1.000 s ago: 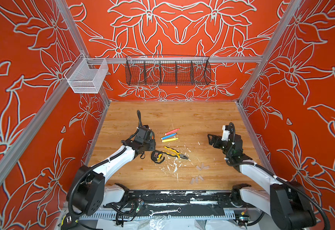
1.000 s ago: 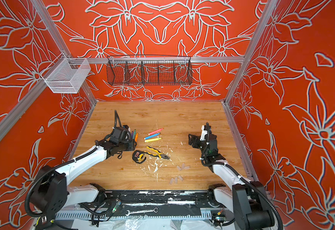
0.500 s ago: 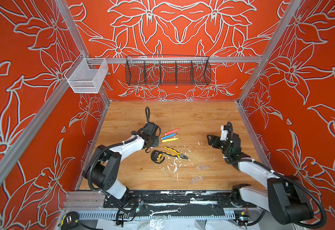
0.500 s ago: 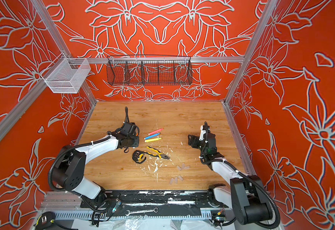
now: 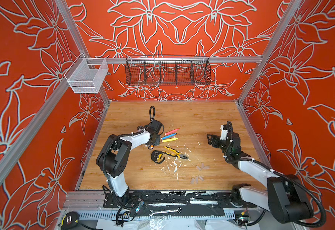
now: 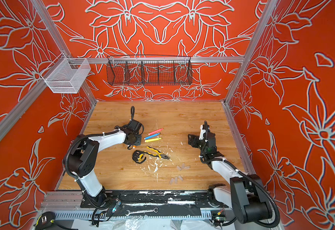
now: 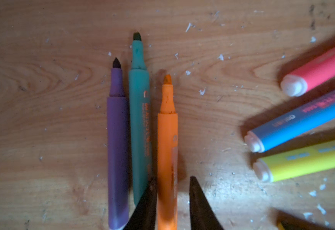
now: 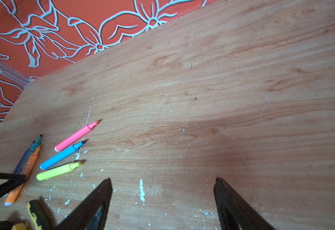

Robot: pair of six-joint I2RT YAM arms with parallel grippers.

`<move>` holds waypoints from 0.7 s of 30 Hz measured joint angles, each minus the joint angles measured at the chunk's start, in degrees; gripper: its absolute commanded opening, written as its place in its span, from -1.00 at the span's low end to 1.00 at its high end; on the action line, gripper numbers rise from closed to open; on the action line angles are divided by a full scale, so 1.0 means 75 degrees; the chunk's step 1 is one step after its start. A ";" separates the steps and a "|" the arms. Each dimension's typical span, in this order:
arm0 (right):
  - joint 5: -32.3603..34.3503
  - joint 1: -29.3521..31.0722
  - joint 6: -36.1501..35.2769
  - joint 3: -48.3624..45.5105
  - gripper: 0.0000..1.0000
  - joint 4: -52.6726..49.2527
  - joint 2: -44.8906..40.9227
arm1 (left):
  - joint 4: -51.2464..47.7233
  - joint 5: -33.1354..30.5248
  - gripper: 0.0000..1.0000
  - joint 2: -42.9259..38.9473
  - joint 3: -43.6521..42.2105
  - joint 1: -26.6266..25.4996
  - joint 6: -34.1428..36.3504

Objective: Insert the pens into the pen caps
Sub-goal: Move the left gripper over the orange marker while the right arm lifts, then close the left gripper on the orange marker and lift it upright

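Left claw point(image 7: 171, 178) nearly closed around the orange pen point(image 7: 167, 139) on the table point(image 7: 43, 119): one finger point(image 7: 148, 199) touching, small gap beside the other. Right claw point(image 8: 162, 181) spread wide, holding nothing. Clear pen caps point(image 5: 202, 166) near it.

No word or number can be read with certainty. In the left wrist view the green pen point(image 7: 138, 119) carries a line of orange print along its barrel, too blurred to spell out. The blue pen point(image 7: 302, 123) bears a small white brand mark near its plugged end and a line of pink characters further along, both illegible. The yellow pen point(image 7: 306, 161) has patches of blue print, also blurred. The orange pen point(image 7: 167, 149) shows a pale label strip along its barrel with no legible letters.
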 measured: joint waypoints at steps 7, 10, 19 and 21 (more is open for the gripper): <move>0.0003 0.0015 0.0000 0.0000 0.64 -0.0082 0.0026 | -0.0440 -0.0038 -0.56 0.0350 0.0408 -0.0015 -0.0009; 0.0003 0.0015 0.0000 0.0000 0.63 -0.0114 0.0032 | -0.0688 -0.0076 -0.56 0.0487 0.0580 -0.0017 -0.0114; 0.0003 0.0015 -0.0003 0.0029 0.63 -0.0163 0.0082 | -0.0868 -0.0125 -0.76 0.0498 0.0606 -0.0020 -0.0347; 0.0015 0.0015 -0.0003 0.0032 0.63 -0.0166 0.0082 | -0.0901 -0.0131 -0.88 0.0498 0.0621 -0.0023 -0.0353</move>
